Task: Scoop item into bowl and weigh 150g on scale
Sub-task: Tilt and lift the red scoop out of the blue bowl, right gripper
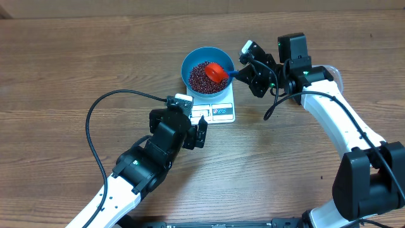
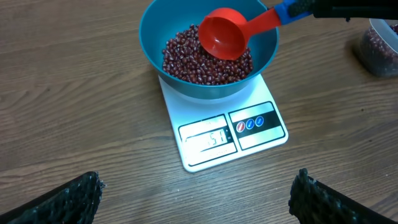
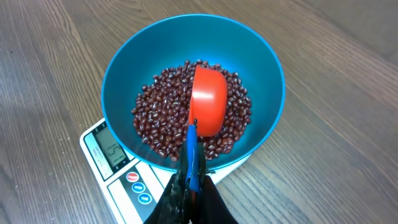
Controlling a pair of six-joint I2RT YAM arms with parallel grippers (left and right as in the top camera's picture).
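Observation:
The blue bowl [image 1: 207, 69] stands on the white scale [image 1: 219, 111] and holds a heap of dark red beans [image 1: 201, 77]. A red scoop [image 1: 216, 73] with a blue handle hangs tipped over the beans [image 3: 161, 118] inside the bowl [image 3: 118, 81]. My right gripper [image 3: 193, 186] is shut on the scoop's blue handle [image 3: 193, 158]. The scoop [image 2: 221, 40] looks empty in the left wrist view. My left gripper [image 2: 198, 196] is open just in front of the scale [image 2: 224, 134], holding nothing. The scale's display [image 2: 210, 139] faces it.
A clear tub with more beans [image 2: 378, 43] sits at the right, behind my right arm. A black cable [image 1: 95, 126] loops over the table at the left of my left arm.

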